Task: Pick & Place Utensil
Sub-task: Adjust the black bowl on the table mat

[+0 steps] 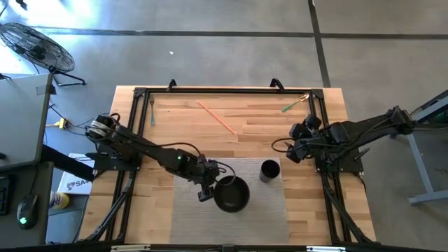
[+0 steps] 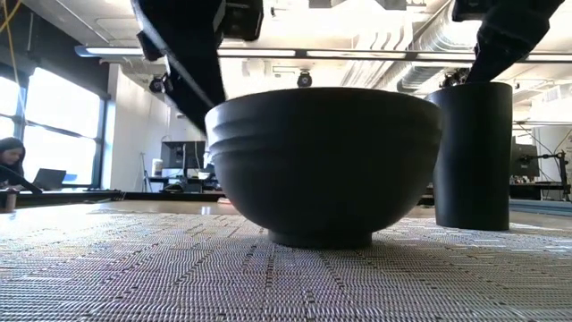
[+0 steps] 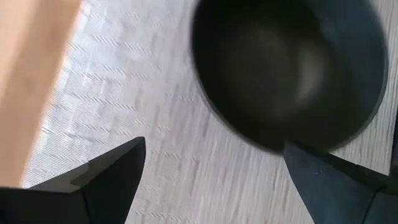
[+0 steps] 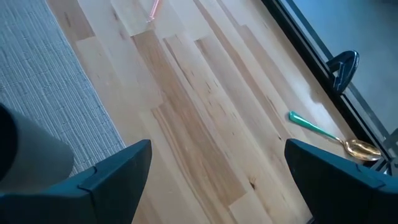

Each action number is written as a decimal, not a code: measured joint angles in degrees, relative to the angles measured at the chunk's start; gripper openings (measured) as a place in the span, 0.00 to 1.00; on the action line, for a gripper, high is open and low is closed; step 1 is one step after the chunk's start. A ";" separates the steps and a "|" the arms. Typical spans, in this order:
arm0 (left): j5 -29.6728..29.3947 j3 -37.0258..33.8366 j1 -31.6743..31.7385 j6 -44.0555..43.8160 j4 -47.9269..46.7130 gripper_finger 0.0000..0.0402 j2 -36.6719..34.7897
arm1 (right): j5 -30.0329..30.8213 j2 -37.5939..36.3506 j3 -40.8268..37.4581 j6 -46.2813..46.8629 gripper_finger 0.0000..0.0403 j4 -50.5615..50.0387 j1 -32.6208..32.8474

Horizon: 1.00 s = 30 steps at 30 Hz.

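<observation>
The spoon (image 1: 295, 103), green handle and gold bowl, is lying at the far right corner of the wooden table (image 1: 308, 203), right up near the black frame rail. The right wrist view shows it too (image 4: 323, 134), flat on the wood with nothing touching it. There's also a fork (image 1: 152, 110) by the far left corner and a pink chopstick (image 1: 215, 116) lying slantwise in the middle of the far half, so a few utensils are still out.

The right gripper (image 1: 299, 143) hangs over the bare wood between the spoon and the black cup (image 1: 269, 170). Its jaws are spread wide with nothing in them, and the wrist camera is looking past them at the spoon. The left gripper (image 1: 207, 187) is held above the grey placemat (image 1: 189, 210), just beside the black bowl (image 1: 232, 194). Its jaws are also apart and empty, and its wrist camera looks straight into the bowl, which looks empty as far as I can see.

My read is that we're at the reach-for-it stage and nothing's been picked yet. The spoon looks like the right arm's target. Next it'd need to go out to that corner, line the jaws across the thin handle and come down nearly to the wood. It's tight, since the rail is right there. Cup or bowl is probably the drop spot, but I can't tell which.
</observation>
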 joint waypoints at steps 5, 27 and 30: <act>-8.23 0.00 0.00 0.75 3.77 0.93 -0.63 | -1.00 0.00 -0.01 -0.67 0.90 0.73 -1.28; -2.04 -0.02 -2.00 0.37 -0.58 0.93 2.37 | -2.67 0.00 -0.02 -10.10 0.90 8.02 -2.05; -2.05 0.02 -1.94 0.02 -1.03 0.93 1.91 | -2.70 0.02 -0.02 -11.11 0.90 10.06 -2.35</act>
